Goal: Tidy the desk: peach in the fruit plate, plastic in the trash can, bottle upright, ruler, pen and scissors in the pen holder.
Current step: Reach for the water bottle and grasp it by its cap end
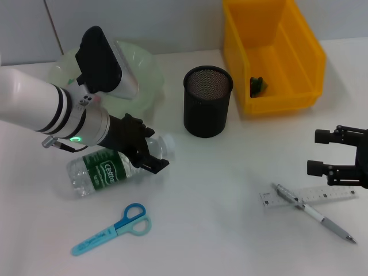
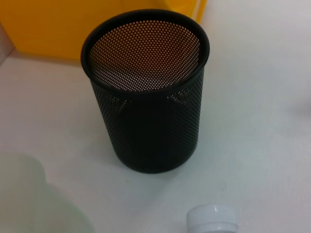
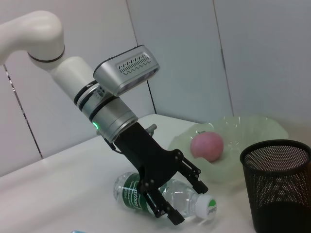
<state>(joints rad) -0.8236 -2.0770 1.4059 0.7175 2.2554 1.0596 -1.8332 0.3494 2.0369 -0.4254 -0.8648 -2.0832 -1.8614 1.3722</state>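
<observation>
Scissors (image 1: 112, 229) lie free; left gripper (image 1: 150, 154) spread around the bottle (image 1: 109, 170)

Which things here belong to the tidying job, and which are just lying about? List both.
Job:
peach, fruit plate, lying bottle, pen holder, yellow trash can, dark green scrap in it, scissors, ruler, pen; left hand open over the bottle, right hand open near the ruler.

Lying about:
nothing; only the white table.

Beneath the left end effector (image 1: 148, 154), bottle (image 1: 106, 172) middle hidden. Beyond it, fruit plate (image 1: 146, 72) partly covered by the arm. Yellow bin's (image 1: 275, 54) dark contents unidentifiable.
</observation>
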